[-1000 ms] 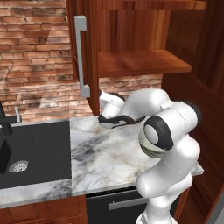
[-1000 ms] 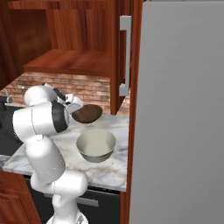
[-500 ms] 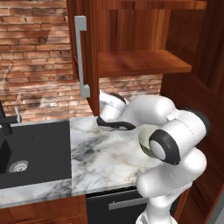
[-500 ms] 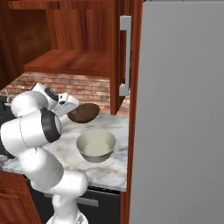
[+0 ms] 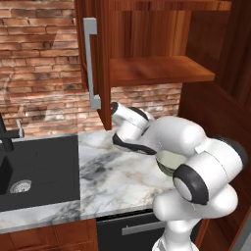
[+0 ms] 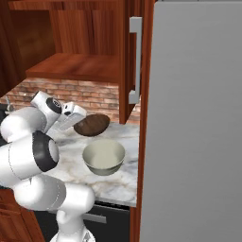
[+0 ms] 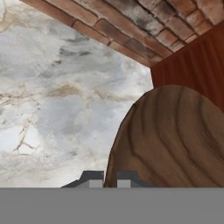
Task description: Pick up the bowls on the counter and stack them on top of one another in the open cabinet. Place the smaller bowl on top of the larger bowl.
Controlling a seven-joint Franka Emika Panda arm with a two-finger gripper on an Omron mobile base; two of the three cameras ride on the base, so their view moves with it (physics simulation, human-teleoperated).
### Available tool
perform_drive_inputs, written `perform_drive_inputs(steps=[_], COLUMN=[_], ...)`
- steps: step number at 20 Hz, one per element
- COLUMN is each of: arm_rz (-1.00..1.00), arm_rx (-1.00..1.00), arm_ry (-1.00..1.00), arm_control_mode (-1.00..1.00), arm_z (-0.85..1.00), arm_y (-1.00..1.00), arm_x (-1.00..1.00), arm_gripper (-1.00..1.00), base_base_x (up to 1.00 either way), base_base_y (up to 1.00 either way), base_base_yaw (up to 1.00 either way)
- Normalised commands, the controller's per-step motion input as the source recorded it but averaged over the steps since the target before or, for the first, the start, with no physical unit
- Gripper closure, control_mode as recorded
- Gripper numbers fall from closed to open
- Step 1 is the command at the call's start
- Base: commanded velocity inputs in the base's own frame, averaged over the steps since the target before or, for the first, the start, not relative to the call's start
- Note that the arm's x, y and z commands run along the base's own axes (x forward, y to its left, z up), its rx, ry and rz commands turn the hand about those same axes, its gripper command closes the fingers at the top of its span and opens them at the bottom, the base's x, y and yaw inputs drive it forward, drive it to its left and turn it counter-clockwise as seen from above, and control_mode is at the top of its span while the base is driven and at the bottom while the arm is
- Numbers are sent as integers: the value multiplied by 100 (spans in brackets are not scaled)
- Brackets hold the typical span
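Only the larger bowl is sitting on the white marble worktop (image 6: 71, 163) under the open cabinet (image 5: 162, 68). The smaller bowl (image 6: 91, 125), dark brown and wood-grained, is held up, tilted, toward the brick wall (image 5: 39, 59), close to the foot of the cabinet's open door (image 6: 134, 61). The larger bowl (image 6: 103, 157), deep and pale cream, is standing upright just in front of it, nearer the worktop's front edge, with a small gap between the two. In the left base view the arm (image 5: 181, 142) is arching over the worktop and hiding most of both bowls, with a sliver of the pale bowl's rim peeking out beneath the white forearm. The pincer (image 6: 75, 119) is reaching in low from the left side of the brown bowl, its tip right at that bowl's rim. In the hand view the two dark fingertips (image 7: 92, 178) are standing close together at the bottom edge, with the brown bowl's rim running down between them, so the pincer is pinching the smaller bowl at its edge. That bowl's grained surface is looming large to the right there, with veined marble spreading to the left and brick above. A black sink (image 5: 34, 169) is sitting in the worktop well to the left. The cabinet's inner shelf (image 5: 157, 71) is lying bare above.
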Motion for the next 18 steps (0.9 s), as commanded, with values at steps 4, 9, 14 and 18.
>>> perform_drive_inputs(steps=[4,9,14,18], arm_rz=[0,0,0,0], arm_rx=[0,0,0,0], arm_ry=[0,0,0,0], arm_control_mode=[-100,-100,-100,-100], arm_z=[11,5,0,0], arm_y=[-30,-29,-24,-12], arm_x=[-33,-38,-40,-30], arm_gripper=[100,100,100,100], base_base_x=[0,0,0,0], base_base_y=[0,0,0,0], base_base_yaw=[0,0,0,0])
